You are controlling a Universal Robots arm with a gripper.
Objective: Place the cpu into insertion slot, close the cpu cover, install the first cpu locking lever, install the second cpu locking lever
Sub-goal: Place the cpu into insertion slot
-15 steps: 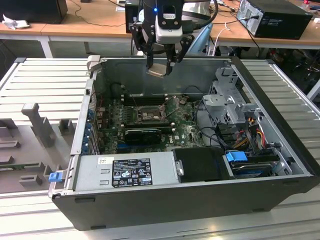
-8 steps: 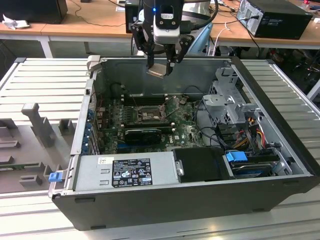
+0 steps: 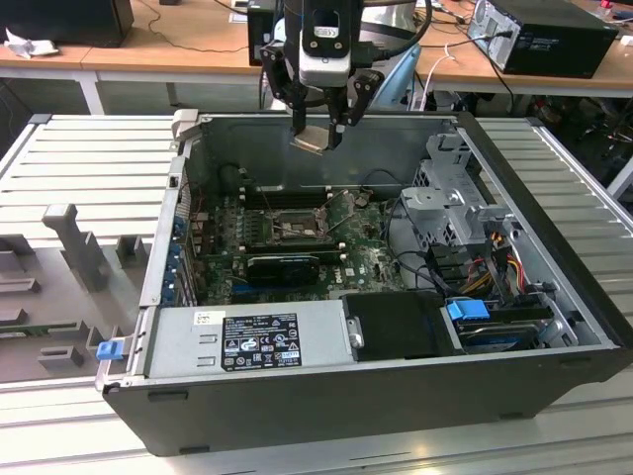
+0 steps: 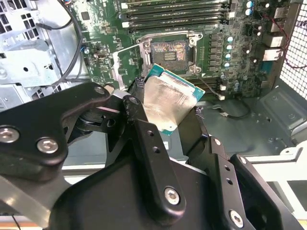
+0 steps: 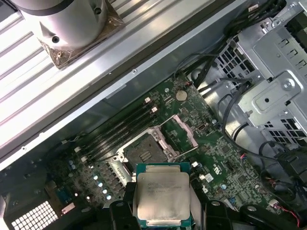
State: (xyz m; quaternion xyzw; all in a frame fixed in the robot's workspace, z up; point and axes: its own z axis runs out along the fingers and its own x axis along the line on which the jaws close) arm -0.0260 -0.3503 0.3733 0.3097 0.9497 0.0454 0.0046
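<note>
Case: a big grey computer box with its side off and a green board inside.
Insertion slot: a black square hole on the green board, with nothing in it. It sits well below the gripper.
Cpu: a small silver square, tilted, up in the air over the slot. It does not touch the board.
Gripper: its two fingers pinch the cpu by its sides.
Cpu cover: a thin metal frame, flipped up beside the slot.
</note>
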